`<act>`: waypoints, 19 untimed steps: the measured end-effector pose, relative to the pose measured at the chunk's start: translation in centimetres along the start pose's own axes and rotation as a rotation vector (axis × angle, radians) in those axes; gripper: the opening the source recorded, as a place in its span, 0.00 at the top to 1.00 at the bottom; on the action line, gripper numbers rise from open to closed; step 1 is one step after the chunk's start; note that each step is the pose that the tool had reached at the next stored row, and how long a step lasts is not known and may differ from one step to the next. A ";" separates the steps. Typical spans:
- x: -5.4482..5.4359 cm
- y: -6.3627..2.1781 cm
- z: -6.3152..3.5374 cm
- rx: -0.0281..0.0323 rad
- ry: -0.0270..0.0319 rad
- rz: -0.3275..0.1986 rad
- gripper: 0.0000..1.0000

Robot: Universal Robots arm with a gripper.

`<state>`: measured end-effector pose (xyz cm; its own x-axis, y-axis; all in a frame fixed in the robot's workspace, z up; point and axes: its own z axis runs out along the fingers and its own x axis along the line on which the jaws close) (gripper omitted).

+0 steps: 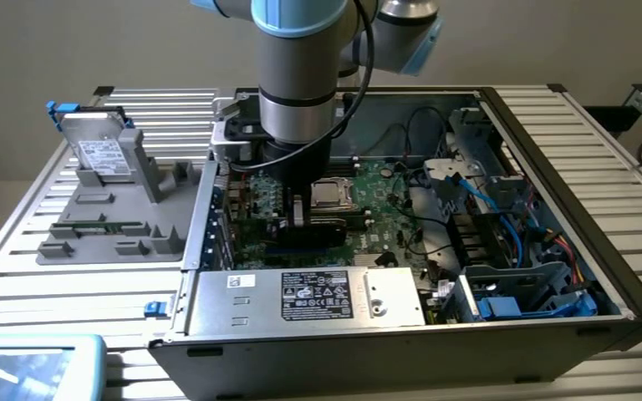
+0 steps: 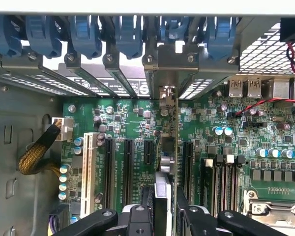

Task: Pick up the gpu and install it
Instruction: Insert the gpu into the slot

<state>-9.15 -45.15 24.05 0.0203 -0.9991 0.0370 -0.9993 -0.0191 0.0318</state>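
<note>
Green board: the motherboard (image 1: 383, 205) lies flat in the open case (image 1: 544, 159), centre of the exterior frame; you are working straight down onto it.
Gripper: the gripper (image 2: 163, 216) sits at lower centre of the wrist frame, fingers (image 2: 137, 219) pinching the gpu (image 2: 166, 162) from both faces.
Gpu: held on edge, seen as a thin vertical strip running up the middle of the wrist frame; its bracket (image 2: 168, 93) reaches the rear slot row. In the exterior frame it is a dark slab (image 1: 302, 219) under the arm, centre-left.
Reason for hold: gripping it edge-down appears meant to line its lower edge with a slot (image 2: 148, 150); whether it is seated you cannot tell.
Edges: black slots (image 2: 109, 164) flank the card left and right, near it.
Open room: blue latches (image 2: 130, 34) crowd the upper frame; sideways room looks tight, vertical travel looks free.
Tray: grey tray (image 1: 120, 217) at left of the exterior frame holds a drive (image 1: 104, 154).
</note>
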 end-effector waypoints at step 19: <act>0.0 0.03 0.14 0.0002 0.0002 -0.005 0.71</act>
<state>-9.18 -45.20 23.91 0.0251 -0.9990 0.0371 -0.9992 -0.0240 0.0317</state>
